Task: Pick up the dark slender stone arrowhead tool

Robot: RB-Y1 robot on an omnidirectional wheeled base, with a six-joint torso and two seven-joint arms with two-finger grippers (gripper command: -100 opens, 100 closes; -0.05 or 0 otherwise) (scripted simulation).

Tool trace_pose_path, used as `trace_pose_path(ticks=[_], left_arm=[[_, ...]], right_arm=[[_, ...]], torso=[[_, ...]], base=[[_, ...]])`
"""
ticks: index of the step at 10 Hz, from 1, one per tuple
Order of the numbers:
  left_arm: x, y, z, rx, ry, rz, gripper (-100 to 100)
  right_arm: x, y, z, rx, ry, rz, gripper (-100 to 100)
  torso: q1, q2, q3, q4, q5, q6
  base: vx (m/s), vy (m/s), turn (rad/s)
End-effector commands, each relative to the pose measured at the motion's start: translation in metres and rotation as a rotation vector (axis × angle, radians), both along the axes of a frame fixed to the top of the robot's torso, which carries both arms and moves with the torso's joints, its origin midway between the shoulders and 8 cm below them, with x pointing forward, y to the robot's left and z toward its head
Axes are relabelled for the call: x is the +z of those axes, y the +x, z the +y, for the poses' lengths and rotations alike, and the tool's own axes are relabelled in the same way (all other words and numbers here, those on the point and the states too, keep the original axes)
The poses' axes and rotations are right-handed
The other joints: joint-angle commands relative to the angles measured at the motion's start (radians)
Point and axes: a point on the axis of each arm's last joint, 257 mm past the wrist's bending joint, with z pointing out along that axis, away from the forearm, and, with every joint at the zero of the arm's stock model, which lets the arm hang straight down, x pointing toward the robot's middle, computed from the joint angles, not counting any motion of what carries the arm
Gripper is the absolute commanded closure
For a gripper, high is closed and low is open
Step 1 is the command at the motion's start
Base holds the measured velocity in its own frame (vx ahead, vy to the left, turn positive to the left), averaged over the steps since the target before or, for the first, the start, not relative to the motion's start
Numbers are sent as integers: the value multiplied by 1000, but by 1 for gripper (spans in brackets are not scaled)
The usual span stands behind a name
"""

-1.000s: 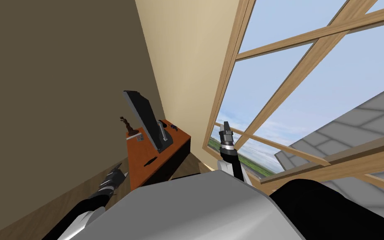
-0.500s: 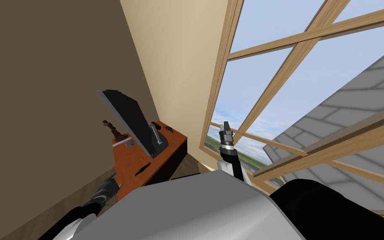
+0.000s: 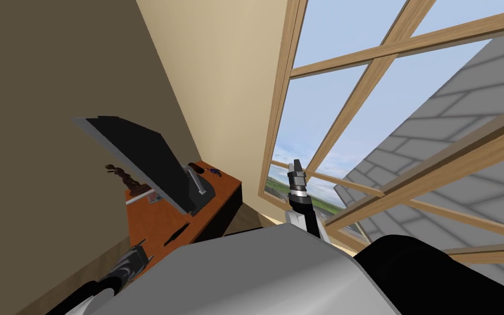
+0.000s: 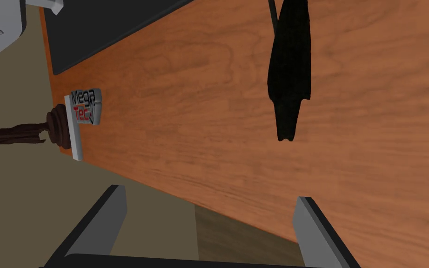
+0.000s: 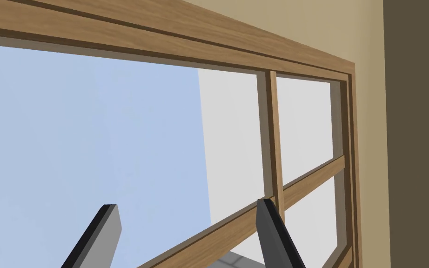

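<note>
Two claws, both released. Left claw hangs over the counter edge. The dark arrowhead lies flat on the counter ahead, nearer one finger's line, long axis running away from the claw. Left arm nearer; right claw raised, well apart.

You see a black arrowhead on the red-brown, wood-grained desk; at the desk's edge, a grey tag lettered black and red.
</note>
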Motion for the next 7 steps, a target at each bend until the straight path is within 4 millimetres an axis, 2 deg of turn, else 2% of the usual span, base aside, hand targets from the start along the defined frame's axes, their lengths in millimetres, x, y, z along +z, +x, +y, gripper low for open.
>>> trace_pose_path(ticks=[1, 2, 3, 4, 5, 6, 7], left_arm=[[-18, -24, 6, 48, -42, 61, -100], [-19, -25, 5, 47, -46, 67, -100], [-30, -42, 12, 85, -77, 107, -100], [-33, -45, 9, 84, -88, 123, -100], [-43, -60, 12, 116, -125, 165, -100], [-45, -64, 13, 121, -127, 173, -100], [-53, -76, 13, 148, -165, 210, -100]], right_arm=[[0, 0, 0, 0, 0, 0, 0], [0, 0, 0, 0, 0, 0, 0], [0, 0, 0, 0, 0, 0, 0], [0, 0, 0, 0, 0, 0, 0], [0, 0, 0, 0, 0, 0, 0], [0, 0, 0, 0, 0, 0, 0], [0, 0, 0, 0, 0, 0, 0]], torso=[[0, 0, 0, 0, 0, 0], [0, -1, 0, 0, 0, 1], [0, 0, 0, 0, 0, 0], [0, 0, 0, 0, 0, 1], [0, 0, 0, 0, 0, 0], [0, 0, 0, 0, 0, 1], [0, 0, 0, 0, 0, 0]], base=[[65, -14, -202], [49, -2, -106], [53, -3, -170], [45, 1, -116], [57, -1, -211], [47, 3, -93], [46, 5, -190]])
